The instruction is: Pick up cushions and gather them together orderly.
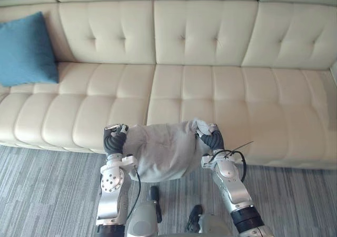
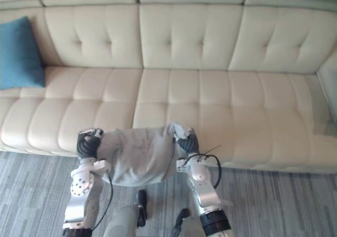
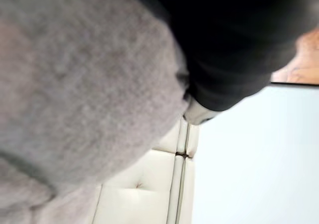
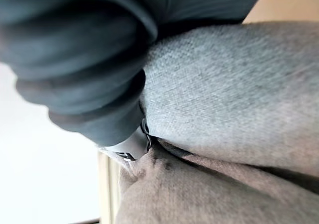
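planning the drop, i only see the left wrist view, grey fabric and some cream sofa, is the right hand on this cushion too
Observer: Yes, the right hand is at the grey fabric cushion's right edge, the left hand at its left.
Operator: any other cushion
Observer: A square blue fabric cushion leans on the backrest at the cream tufted sofa's left end.
Operator: where's the grey one
Observer: Held up over the sofa's front edge and the grey striped carpet.

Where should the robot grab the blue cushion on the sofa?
The blue cushion stands leaning on the backrest of the sofa, with its right edge clear. Probably best to grab that edge near the top corner, coming from the front.
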You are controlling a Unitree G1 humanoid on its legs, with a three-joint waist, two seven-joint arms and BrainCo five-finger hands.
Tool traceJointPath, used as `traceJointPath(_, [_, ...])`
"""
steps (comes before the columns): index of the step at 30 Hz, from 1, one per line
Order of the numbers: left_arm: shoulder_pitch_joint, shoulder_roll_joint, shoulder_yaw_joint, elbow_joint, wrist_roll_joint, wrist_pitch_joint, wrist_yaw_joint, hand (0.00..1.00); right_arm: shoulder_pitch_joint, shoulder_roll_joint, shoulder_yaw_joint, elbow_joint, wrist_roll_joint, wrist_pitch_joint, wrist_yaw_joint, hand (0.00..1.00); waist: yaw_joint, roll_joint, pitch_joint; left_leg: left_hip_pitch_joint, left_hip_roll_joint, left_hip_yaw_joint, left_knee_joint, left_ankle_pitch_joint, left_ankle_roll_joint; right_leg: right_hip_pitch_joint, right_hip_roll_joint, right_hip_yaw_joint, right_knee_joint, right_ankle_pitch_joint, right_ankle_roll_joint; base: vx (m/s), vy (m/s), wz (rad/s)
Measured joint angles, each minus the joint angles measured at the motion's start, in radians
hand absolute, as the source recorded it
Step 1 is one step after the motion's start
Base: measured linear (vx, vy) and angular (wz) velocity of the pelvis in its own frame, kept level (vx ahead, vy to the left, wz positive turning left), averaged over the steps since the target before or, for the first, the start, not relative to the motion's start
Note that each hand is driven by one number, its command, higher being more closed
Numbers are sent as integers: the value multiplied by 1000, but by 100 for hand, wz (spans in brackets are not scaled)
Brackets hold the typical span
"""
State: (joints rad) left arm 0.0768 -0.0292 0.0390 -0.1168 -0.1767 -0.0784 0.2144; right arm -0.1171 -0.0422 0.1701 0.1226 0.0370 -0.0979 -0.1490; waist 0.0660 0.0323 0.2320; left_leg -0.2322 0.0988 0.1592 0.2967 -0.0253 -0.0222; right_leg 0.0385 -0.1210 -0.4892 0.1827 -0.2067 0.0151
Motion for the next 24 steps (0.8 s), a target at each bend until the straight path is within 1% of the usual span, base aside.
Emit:
traceJointPath(1, [9,0,0,0,0,-2,-2,100,-6,0,-1,0,0,-2,0,100,0,4,-25,0,-3,1,-23,1,-1,5,-1,-14,-22,13,-1,36,50,16])
traceJointPath(2, [12,0,0,0,0,-3,-2,100,-8,0,-2,1,0,-2,1,100,1,5,-28,16,-7,1,-48,2,-2,22,-1,-22,-39,21,-2,22,55,23])
traceJointPath(4, [17,0,-10,6,0,-2,-4,100,-4,0,-12,4,-1,-2,2,100,-1,5,-38,73,-22,5,-130,6,-9,68,-2,-41,-73,33,9,-6,43,20])
traceJointPath(5, [17,3,-20,14,0,-2,-5,100,-3,4,-18,11,-3,-2,2,100,-1,-1,-56,103,-31,24,-183,14,-17,76,-6,-43,-84,40,15,16,69,3])
traceJointPath(7, [31,9,-30,16,0,-2,-11,100,3,5,-20,11,-25,-2,5,100,0,-3,-74,137,-47,46,-240,24,-6,78,-21,-38,-84,52,24,32,96,-10])
traceJointPath(8, [37,7,-32,27,0,-2,-24,100,11,9,-33,13,-39,-2,13,100,-3,-1,-79,156,-53,73,-253,6,0,77,-40,-39,-61,51,24,55,133,4])
traceJointPath(9, [37,4,-45,58,0,-1,-27,100,23,11,-55,26,-39,-2,18,100,-13,16,-86,171,-47,106,-254,-5,7,61,-61,-45,12,50,23,58,145,11])
traceJointPath(10, [37,-2,-53,79,0,1,-34,100,34,11,-68,40,-39,-2,20,100,-18,27,-91,187,-46,110,-261,-6,9,37,-82,-44,96,48,21,72,193,11])
traceJointPath(11, [44,-4,-64,103,0,4,-47,100,46,17,-81,70,-39,0,22,100,-20,29,-92,237,-51,122,-285,-6,14,-13,-139,-41,281,45,4,96,215,-1])
traceJointPath(12, [61,10,-68,109,0,4,-51,100,55,32,-84,92,-40,2,27,100,-21,16,-93,285,-64,129,-299,-11,23,-56,-194,-40,431,58,-43,149,230,-11])
traceJointPath(13, [72,20,-68,110,0,5,-52,100,61,42,-84,104,-42,3,31,100,-24,9,-96,304,-69,128,-299,-21,34,-89,-217,-32,515,56,-70,180,162,-12])
traceJointPath(14, [88,37,-68,109,0,5,-52,100,67,58,-84,126,-50,3,40,100,-26,9,-100,321,-68,126,-292,-39,40,-139,-221,5,603,21,-52,160,92,-2])
traceJointPath(15, [92,46,-68,109,0,5,-52,100,71,66,-84,135,-60,5,46,100,-30,2,-104,332,-63,116,-293,-45,47,-175,-199,34,629,-4,-28,165,51,11])
traceJointPath(16, [92,47,-68,109,0,5,-52,100,77,68,-84,135,-60,7,52,100,-33,4,-102,335,-60,102,-294,-48,53,-198,-178,47,625,-18,-10,140,26,32])
traceJointPath(17, [92,46,-68,109,0,6,-52,100,85,68,-84,136,-62,8,58,100,-41,4,-102,341,-56,83,-296,-54,56,-235,-142,61,582,-29,8,201,4,38])
traceJointPath(18, [92,46,-68,109,0,6,-52,100,88,67,-84,138,-63,9,61,100,-50,2,-103,347,-54,74,-296,-59,57,-256,-115,64,522,-28,9,237,-27,37])
traceJointPath(19, [92,46,-68,110,0,7,-52,100,88,65,-84,140,-68,12,62,100,-57,4,-102,361,-52,72,-302,-62,54,-270,-82,64,422,-18,7,313,-66,29])
traceJointPath(20, [93,46,-70,113,2,11,-52,100,89,59,-84,141,-68,20,62,100,-64,8,-101,385,-49,78,-309,-57,27,-257,-26,80,233,46,-1,336,-97,22])
traceJointPath(21, [93,50,-70,113,6,13,-53,100,93,59,-83,140,-68,21,62,100,-64,-6,-108,389,-62,76,-298,-69,10,-244,4,111,93,138,-23,287,-112,31])
traceJointPath(22, [91,57,-71,114,8,14,-56,100,103,61,-81,140,-68,20,61,100,-67,-48,-121,398,-102,53,-282,-104,-6,-248,-2,162,37,280,-107,246,-125,19])
traceJointPath(23, [86,37,-74,144,9,19,-58,100,104,40,-83,150,-68,21,61,100,-61,-21,-127,405,-85,46,-269,-123,-18,-231,5,159,45,259,-101,330,-160,30])
traceJointPath(24, [93,11,-85,150,10,25,-63,100,115,19,-84,153,-68,21,59,100,-71,22,-139,404,-46,30,-247,-149,-30,-195,37,156,8,250,-76,345,-146,34])
